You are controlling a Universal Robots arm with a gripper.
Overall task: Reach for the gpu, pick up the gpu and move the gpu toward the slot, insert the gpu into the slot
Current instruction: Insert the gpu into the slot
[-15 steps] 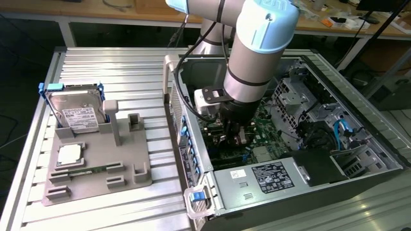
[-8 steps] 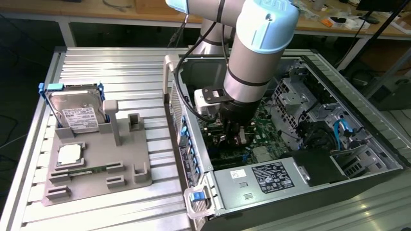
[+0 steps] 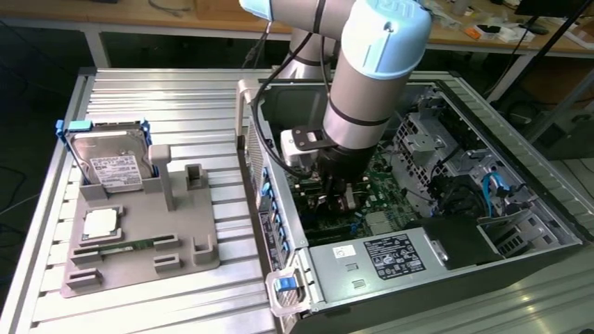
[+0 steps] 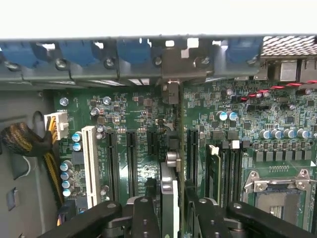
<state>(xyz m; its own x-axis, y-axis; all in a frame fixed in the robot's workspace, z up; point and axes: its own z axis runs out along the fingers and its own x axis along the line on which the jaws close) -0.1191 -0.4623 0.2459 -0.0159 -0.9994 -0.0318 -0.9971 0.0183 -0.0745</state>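
Presently fingers point(image 4: 171, 213) seen flanking gpu point(image 4: 168, 193) edge; parted, not clamped. Gpu stood upright on motherboard point(image 4: 124, 111) at slot line inside case point(image 3: 519, 209). Risk judged: half-seated card, tilted if released misaligned.

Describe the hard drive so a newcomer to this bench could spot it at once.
Start at the open computer case, then look across the slatted metal table toward the exterior view's left, to the grey plastic fixture. The hard drive stands at its far end in a blue-tipped cradle: a silver box with a white label, unlike the flat square chip beside it.
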